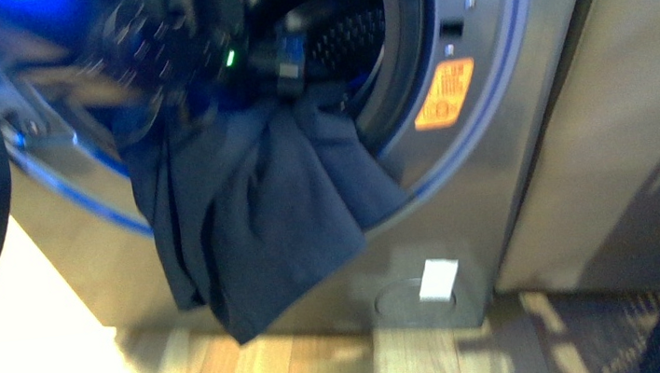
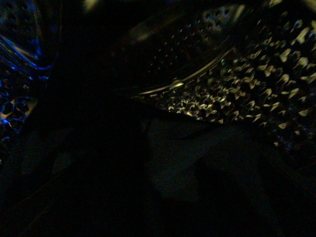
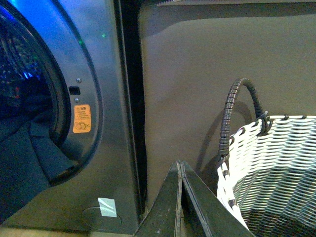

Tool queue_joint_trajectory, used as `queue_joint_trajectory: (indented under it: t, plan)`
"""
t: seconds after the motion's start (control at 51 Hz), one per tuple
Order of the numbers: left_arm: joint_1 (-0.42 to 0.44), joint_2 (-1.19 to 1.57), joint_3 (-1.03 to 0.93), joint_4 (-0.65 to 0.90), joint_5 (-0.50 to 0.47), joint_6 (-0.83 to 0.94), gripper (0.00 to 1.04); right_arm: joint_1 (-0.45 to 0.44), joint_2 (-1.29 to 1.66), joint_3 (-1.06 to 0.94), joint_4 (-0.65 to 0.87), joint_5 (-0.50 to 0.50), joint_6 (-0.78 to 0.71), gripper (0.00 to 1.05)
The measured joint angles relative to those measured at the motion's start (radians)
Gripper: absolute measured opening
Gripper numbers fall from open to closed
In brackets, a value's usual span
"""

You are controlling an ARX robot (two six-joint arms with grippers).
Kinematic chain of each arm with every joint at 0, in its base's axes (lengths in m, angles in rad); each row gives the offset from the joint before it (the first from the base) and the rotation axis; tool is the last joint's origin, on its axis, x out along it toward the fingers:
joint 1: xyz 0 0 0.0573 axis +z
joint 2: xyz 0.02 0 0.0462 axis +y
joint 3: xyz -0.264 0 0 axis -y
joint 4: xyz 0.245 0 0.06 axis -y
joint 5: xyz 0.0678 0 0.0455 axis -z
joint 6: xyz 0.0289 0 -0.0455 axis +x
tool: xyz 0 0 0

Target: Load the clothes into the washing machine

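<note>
The right pincer (image 3: 181,197) is pressed together and empty, just beside a white woven basket (image 3: 276,163) and in front of the plain cabinet (image 3: 197,74). The left pincer reaches into the washing machine (image 1: 489,131), blurred, so I cannot tell how its jaws stand; its wrist view is nearly dark. The clothes (image 1: 254,214) drape from the porthole over the rim toward the wooden floor (image 1: 328,365).

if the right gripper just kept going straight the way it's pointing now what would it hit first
Probably the grey-brown cabinet beside the washing machine. In the right wrist view the right gripper is shut and empty, its tips aimed at that flat panel, with the white woven basket just off to one side. Depth is unclear, so it might graze the basket.
</note>
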Motion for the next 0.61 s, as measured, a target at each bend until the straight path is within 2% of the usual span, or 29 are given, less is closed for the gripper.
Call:
queue_joint_trajectory:
  t: [0.235,0.451,0.608]
  plan:
    - [-0.010,-0.228,-0.282,0.100,0.050,-0.026,0.98,0.000,0.000,0.000,0.000,0.000,0.000,0.02]
    - [-0.013,-0.454,-0.492,0.106,0.119,-0.041,0.98,0.000,0.000,0.000,0.000,0.000,0.000,0.02]
    - [-0.008,-0.626,-0.575,0.088,0.163,-0.038,0.98,0.000,0.000,0.000,0.000,0.000,0.000,0.02]
